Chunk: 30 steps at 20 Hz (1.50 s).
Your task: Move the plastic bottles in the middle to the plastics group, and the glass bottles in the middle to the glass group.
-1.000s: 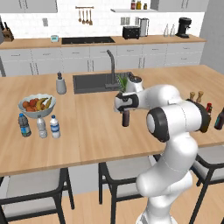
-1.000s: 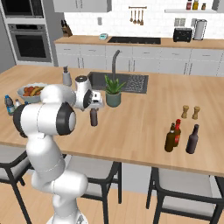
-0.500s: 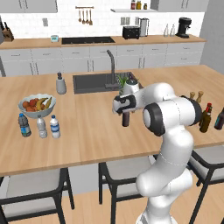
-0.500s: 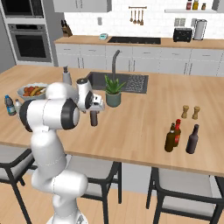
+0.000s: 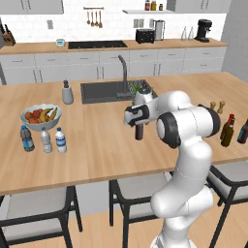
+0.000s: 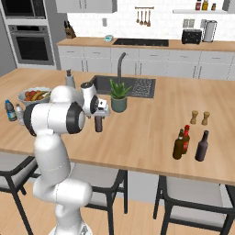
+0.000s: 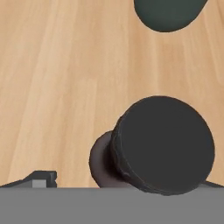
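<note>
right now gripper (image 5: 137, 117) hangs released over the dark glass bottle (image 7: 162, 146) mid-island. best drop straight down w/ cap centred btwn fingers — it sits toward 5 o'clock in hand view — then clench.

Wooden island counter (image 5: 97, 140) carries fruit bowl (image 5: 39, 116), bottles, shakers, potted plant (image 6: 119, 97)

Nothing here is actually readable, honestly. The little bottles near the left end of the island counter (image 5: 97, 145) have labels: a bright blue one on the water bottle (image 5: 60, 140) and a dark blue one on the bottle (image 5: 27, 138) by the fruit bowl, but they're just colour bands. Same for the red-labelled brown bottle (image 6: 186, 138) near the right end: no letters, brands or numbers to make out.
</note>
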Tool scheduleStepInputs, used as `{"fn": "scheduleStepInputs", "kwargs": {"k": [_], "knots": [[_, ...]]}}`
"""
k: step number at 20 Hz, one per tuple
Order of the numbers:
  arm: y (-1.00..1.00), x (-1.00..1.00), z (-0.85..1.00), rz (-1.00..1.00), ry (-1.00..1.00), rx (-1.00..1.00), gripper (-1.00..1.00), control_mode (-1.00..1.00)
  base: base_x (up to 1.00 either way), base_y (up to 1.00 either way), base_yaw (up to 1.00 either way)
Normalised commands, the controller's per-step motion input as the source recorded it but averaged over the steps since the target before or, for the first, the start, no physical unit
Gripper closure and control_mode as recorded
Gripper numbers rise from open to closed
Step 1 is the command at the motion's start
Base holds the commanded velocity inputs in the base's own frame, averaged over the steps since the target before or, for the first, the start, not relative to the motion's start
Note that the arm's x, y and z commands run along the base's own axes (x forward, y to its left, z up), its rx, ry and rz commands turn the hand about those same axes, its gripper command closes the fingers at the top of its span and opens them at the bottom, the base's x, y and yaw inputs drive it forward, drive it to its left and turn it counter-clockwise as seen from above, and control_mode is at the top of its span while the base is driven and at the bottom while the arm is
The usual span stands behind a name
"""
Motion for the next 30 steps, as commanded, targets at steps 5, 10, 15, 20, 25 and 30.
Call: {"fn": "scheduleStepInputs", "kwargs": {"k": [5,10,15,20,25,30], "knots": [[0.0,0.07,-0.09,-0.01,0.0,0.0,-1.0,-1.0,0.0,0.0,0.0],[0.0,0.06,-0.08,-0.02,0.0,0.0,-1.0,-1.0,0.0,0.0,0.0],[0.0,0.05,-0.05,-0.02,0.0,0.0,-1.0,-1.0,0.0,0.0,0.0],[0.0,0.0,-0.03,-0.02,0.0,0.0,-1.0,-1.0,0.0,0.0,0.0],[-0.03,0.01,-0.05,-0.03,-0.03,0.0,-1.0,-1.0,0.0,0.0,0.0],[-0.05,0.03,-0.04,-0.04,0.0,0.0,-1.0,-1.0,0.0,0.0,0.0]]}}
